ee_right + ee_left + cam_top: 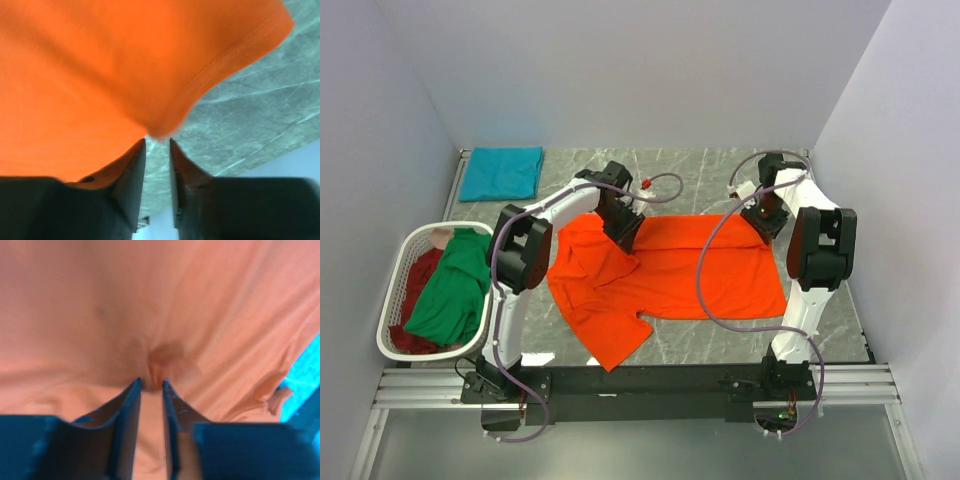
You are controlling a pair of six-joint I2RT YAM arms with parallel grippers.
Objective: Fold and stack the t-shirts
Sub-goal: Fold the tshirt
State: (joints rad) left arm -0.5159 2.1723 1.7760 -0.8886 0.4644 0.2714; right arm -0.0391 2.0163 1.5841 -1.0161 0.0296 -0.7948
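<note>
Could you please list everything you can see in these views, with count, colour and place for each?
table: one, grey-green marble pattern, under everything
orange t-shirt: one, bright orange, spread across the middle of the table
teal t-shirt: one, teal, folded at the far left corner
laundry basket: one, white slatted, at the left edge
green t-shirt: one, green, draped over the basket
dark red t-shirt: one, dark red, in the basket, partly under the green one
pale cloth: one, pinkish, at the basket's far end; unclear what it is
left arm, right arm: two, white and black, bases at the near edge
left end effector: one, dark, slightly open just above the orange t-shirt
right end effector: one, dark, slightly open at its far right corner
</note>
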